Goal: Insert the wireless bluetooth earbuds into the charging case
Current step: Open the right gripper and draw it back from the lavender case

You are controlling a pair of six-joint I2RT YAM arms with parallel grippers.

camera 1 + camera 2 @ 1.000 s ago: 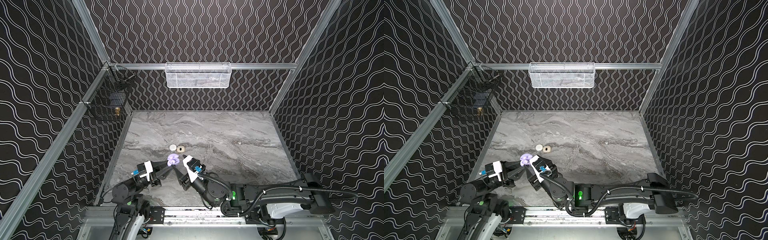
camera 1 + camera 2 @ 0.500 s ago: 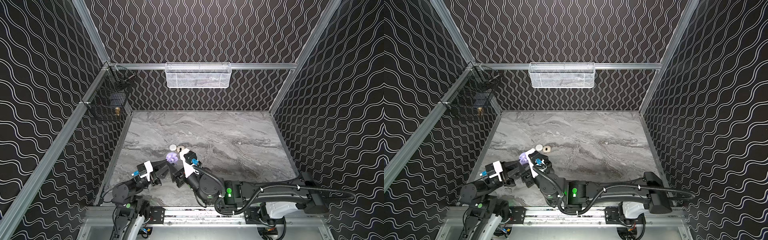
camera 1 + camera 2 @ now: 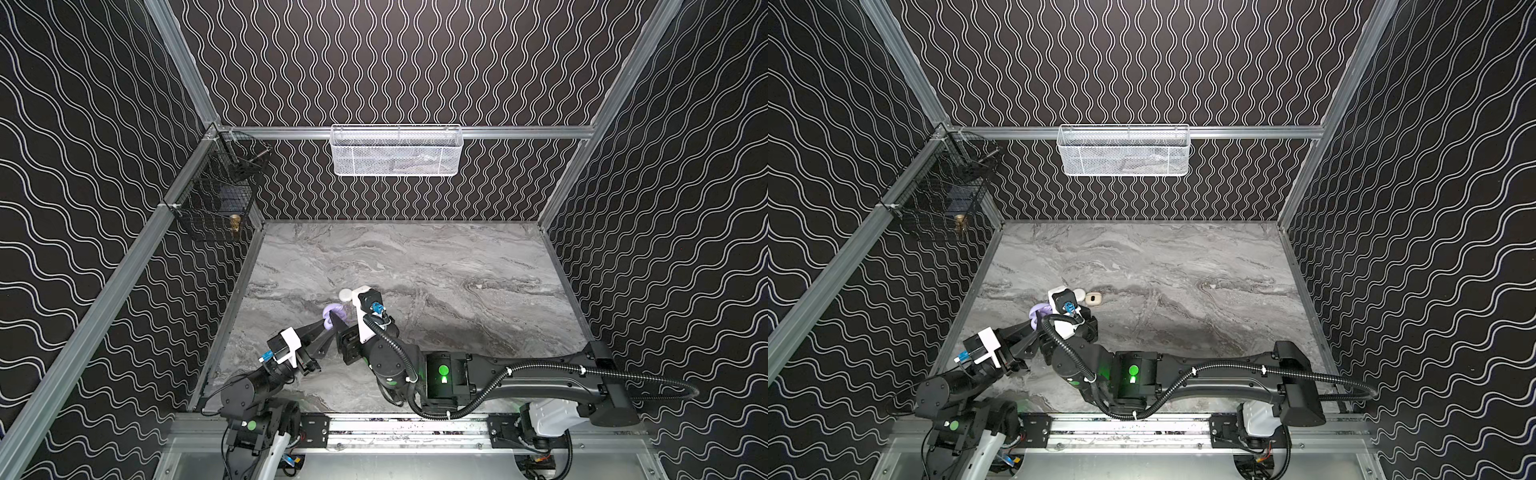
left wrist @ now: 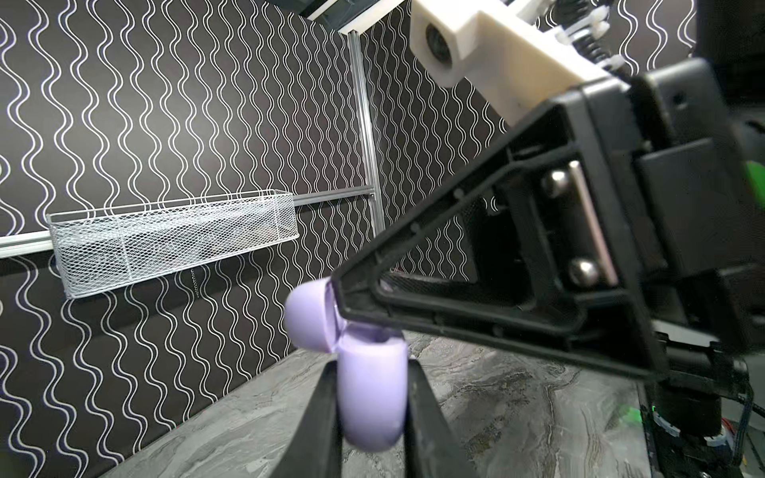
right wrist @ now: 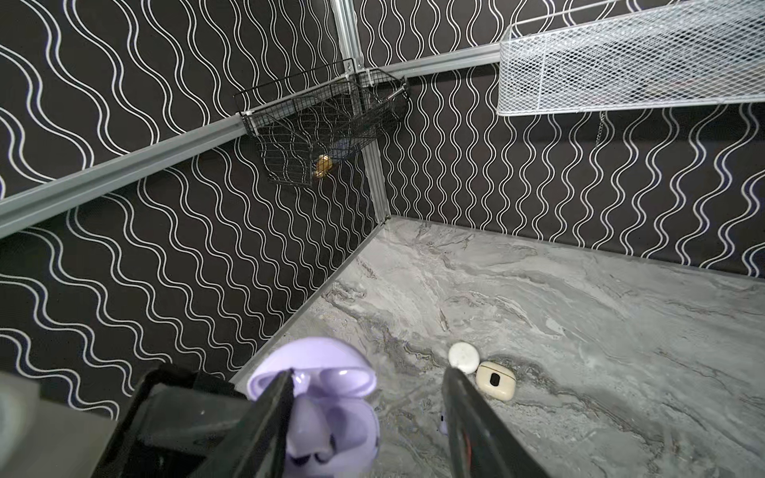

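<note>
Left gripper (image 4: 371, 366) clamps open lavender case (image 4: 368, 405).
Right gripper (image 5: 367, 373), jaws apart and empty, has one tip at the lid (image 4: 308, 316).

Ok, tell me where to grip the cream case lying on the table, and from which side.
Come from above: the cream case lies flat on the table. Pinch its two long sides, probably; the white round piece sits right beside one short end, leaving little room there.
</note>
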